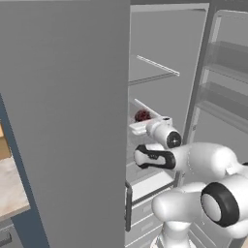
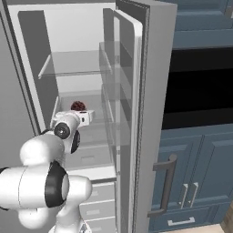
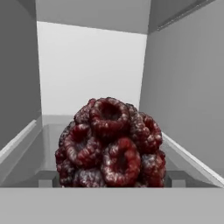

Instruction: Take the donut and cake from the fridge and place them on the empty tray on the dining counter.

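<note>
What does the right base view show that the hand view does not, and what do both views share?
The right base view alone shows the white arm reaching into the open fridge, the fridge's drawers low down, and the blue-grey cabinets beside it. The hand view alone shows the cake's surface close up: dark red, bumpy, with ring-like lumps. Both show the cake on a shelf against the pale interior.

No legible text, label, brand, number or sign on any surface.
</note>
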